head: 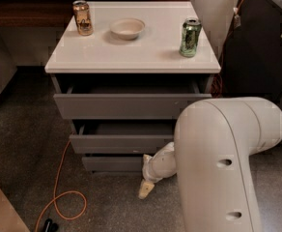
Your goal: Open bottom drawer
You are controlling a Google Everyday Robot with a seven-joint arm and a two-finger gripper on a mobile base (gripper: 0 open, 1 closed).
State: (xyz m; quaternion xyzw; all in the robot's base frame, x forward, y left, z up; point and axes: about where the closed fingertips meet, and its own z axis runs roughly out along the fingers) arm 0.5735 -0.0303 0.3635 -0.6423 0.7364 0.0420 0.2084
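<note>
The bottom drawer (111, 163), a low, flat-fronted, handleless grey panel at the foot of the white-topped cabinet (131, 54), lies just left of and slightly above the cream-tipped pincer (145, 189). Its front is the shortest of the stack and sits further back than the two fronts above it, with none of its inside showing. The pincer hangs tip-down close over the speckled grey floor (25, 144), in front of the drawer's right part. Whether it touches the front cannot be told, but it stands wide open. Behind it to the right bulks the robot's smooth white arm (223, 163), covering the cabinet's lower right corner. There are three grey drawers in all. The middle drawer (121, 143), above the pincer, is pulled out a little, and the top drawer (126, 106), higher still, is pulled out further; both show dark gaps behind their fronts. High above, on the white top, stand two drink cans, a copper-coloured can (83, 17) up to the left and a green can (190, 30) up to the right, with one shallow pale bowl (127, 28) between them. One orange cable (58, 175) loops over the floor to the pincer's left. One black box-like unit (257, 52) stands up to its right.
</note>
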